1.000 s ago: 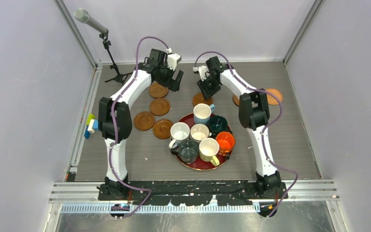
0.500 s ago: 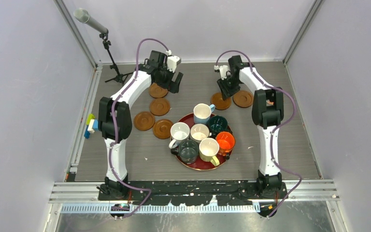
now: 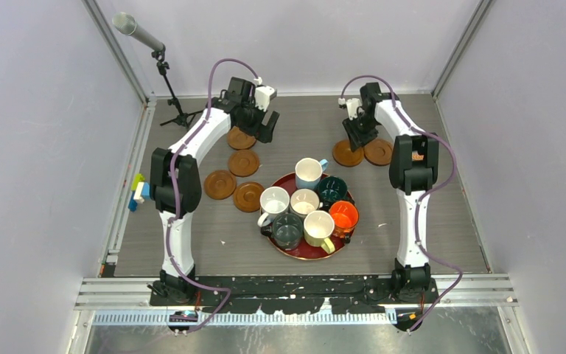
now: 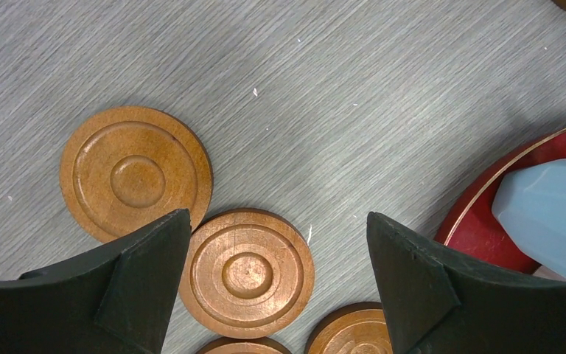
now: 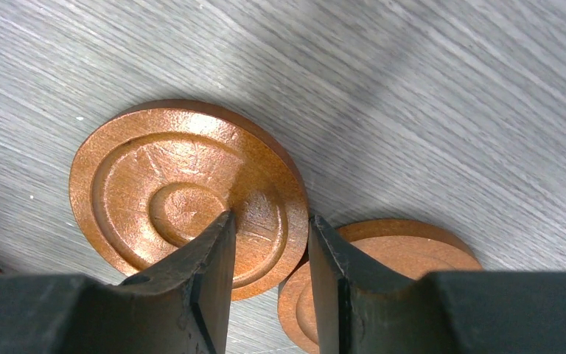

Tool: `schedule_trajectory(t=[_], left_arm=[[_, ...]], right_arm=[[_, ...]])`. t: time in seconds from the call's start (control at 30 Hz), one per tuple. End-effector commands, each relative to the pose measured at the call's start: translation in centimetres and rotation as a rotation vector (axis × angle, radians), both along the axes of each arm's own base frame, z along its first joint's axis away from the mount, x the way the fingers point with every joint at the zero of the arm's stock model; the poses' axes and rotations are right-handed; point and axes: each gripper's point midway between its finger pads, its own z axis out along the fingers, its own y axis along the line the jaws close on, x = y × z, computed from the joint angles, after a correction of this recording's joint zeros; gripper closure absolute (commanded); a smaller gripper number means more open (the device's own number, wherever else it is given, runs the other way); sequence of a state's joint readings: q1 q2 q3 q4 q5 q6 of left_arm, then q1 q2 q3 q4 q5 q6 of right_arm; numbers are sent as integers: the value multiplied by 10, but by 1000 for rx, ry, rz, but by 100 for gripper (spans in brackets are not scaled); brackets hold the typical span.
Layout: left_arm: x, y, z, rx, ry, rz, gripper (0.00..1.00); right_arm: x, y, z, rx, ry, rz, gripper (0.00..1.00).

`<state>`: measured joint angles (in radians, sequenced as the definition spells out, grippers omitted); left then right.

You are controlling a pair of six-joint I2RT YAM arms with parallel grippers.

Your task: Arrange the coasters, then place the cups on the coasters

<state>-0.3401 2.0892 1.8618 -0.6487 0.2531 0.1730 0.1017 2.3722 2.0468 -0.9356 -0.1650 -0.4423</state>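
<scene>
surface: grey wood-grain table (image 3: 449,221) | room: pale lilac walls (image 3: 302,44) | left jaws: wide apart | right jaws: pinching coaster (image 5: 147,184) rim

**Right gripper straddling a coaster's rim**

The right gripper (image 5: 269,221) is reaching down over a grey wood-grain table (image 5: 413,96). Its two dark fingers (image 5: 206,273) are standing narrowly apart. One tip is sitting over the ringed face of a brown coaster (image 5: 147,192), and the other is just outside that coaster's rim. It is not clear whether they are pinching the rim. A second coaster (image 5: 405,247) is lying just beside the first, partly hidden behind the outer finger.
</scene>
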Motion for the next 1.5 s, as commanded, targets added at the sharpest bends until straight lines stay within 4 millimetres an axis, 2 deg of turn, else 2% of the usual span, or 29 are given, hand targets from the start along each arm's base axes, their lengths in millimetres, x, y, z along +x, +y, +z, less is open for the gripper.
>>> schedule_trajectory(t=[0.0, 0.17, 0.53, 0.7, 0.93, 1.1, 1.23, 1.33, 1.47], left_arm=[[2, 3, 27, -6, -57, -16, 9], [2, 2, 24, -5, -47, -17, 9], [-3, 16, 16, 4, -15, 17, 9], [-5, 26, 10, 1, 24, 55, 9], [-9, 50, 8, 2, 41, 109, 8], [-24, 80, -9, 54, 88, 156, 10], [-34, 105, -23, 99, 111, 197, 10], [-40, 114, -35, 140, 129, 196, 10], [-39, 116, -50, 159, 149, 205, 12]], right_arm=[[9, -11, -1, -73, -20, -3, 64], [8, 16, -4, -50, -15, 27, 64], [14, 44, -7, -31, -29, 52, 64], [19, 46, 4, -23, -52, 27, 59], [23, 48, 40, 10, -116, 10, 53], [27, 44, 59, 14, -149, -4, 51], [28, 39, 60, 6, -146, -6, 48], [27, 39, 60, 9, -143, -7, 46], [27, 43, 71, 35, -150, -11, 43]])
